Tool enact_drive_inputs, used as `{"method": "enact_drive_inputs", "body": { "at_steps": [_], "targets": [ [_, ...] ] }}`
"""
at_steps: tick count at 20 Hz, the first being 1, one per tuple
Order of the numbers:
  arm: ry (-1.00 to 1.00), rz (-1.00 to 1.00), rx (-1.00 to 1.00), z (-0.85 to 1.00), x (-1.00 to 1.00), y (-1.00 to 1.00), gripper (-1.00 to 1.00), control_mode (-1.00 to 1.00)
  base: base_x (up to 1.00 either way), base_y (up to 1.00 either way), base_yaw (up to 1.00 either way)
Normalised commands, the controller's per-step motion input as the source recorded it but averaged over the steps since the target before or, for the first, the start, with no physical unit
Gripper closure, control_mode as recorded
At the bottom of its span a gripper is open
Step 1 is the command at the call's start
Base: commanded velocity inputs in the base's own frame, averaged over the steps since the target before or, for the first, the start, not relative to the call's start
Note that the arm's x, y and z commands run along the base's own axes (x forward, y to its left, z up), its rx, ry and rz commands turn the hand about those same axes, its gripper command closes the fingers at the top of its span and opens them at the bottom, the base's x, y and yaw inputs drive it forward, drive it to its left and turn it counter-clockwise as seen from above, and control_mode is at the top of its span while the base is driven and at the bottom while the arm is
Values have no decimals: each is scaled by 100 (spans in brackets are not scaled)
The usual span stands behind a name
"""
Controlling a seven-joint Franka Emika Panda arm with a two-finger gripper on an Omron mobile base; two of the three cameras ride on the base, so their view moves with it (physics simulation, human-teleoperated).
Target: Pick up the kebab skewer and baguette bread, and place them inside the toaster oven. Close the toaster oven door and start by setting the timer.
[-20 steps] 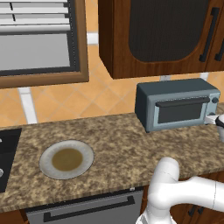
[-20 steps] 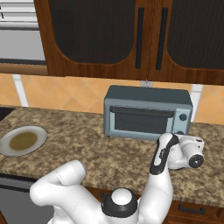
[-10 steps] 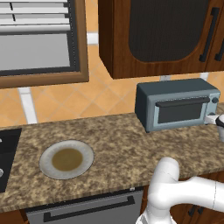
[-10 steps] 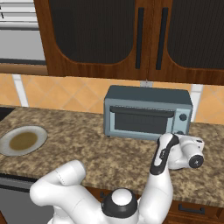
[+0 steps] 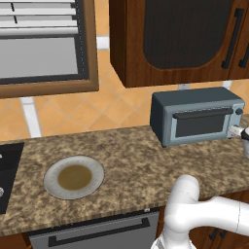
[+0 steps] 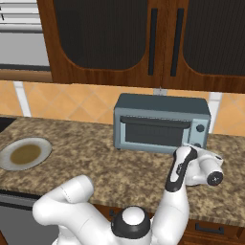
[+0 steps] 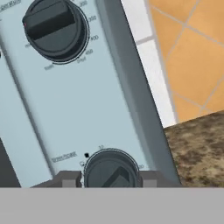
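Blue-grey toaster oven [image 6: 161,123] on the counter, toaster oven door [image 6: 154,133] shut | gripper [image 7: 110,178] at its right-edge panel, fingers [image 7: 66,178] straddling the lower knob [image 7: 111,170], spread about knob-wide; contact unclear | skewer and bread likely inside; timer turn remains | empty plate [image 5: 74,177] far left of oven.

Grey plate [image 5: 74,177] w/ brown centre on speckled counter [image 5: 131,155], dark wood cabinets [image 6: 143,40] above, orange tile wall [image 5: 121,109]
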Motion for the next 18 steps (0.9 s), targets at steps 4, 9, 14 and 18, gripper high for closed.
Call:
{"method": "enact_drive_inputs", "body": {
  "at_steps": [4, 9, 14, 18],
  "targets": [
    [0, -11, 21, 0, 0, 0, 100, -100, 0, 0, 0],
    [0, -9, 22, 0, 0, 0, 100, -100, 0, 0, 0],
    [0, -8, 20, 0, 0, 0, 100, -100, 0, 0, 0],
    [-1, -6, 22, 0, 0, 0, 100, -100, 0, 0, 0]
  ]
}}
